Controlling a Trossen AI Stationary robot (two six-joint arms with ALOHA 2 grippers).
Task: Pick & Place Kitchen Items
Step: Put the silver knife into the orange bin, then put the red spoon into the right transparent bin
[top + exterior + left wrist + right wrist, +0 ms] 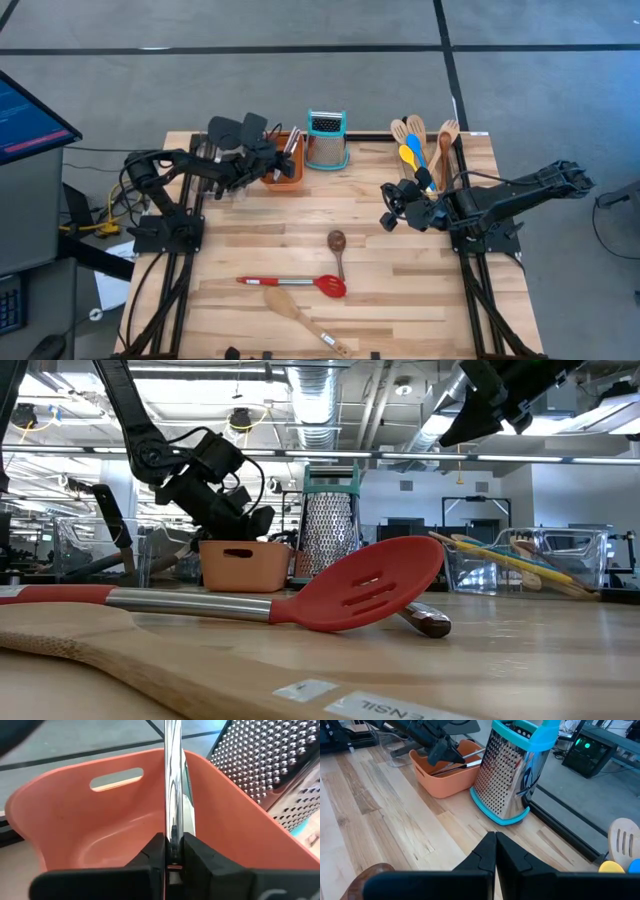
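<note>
While a steel-handled tool (173, 785) is pinched by the left hand (172, 852) over the orange tray (65, 820) at the far desk (400, 290), release is best delayed until its end rests inside — the right hand (495, 851), closed and empty, is parked at the right.

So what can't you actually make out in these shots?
- Left pincer: closed on a steel handle over the orange tray; the tool's head is cut off by the left wrist view's edge, so its type is unclear.
- Tray contents: mostly hidden by the left arm in the high view.
- Utensils in the clear bin: overlapping in the low view, hard to count.
- Wooden spatula: label print partly cut off in the low view.
</note>
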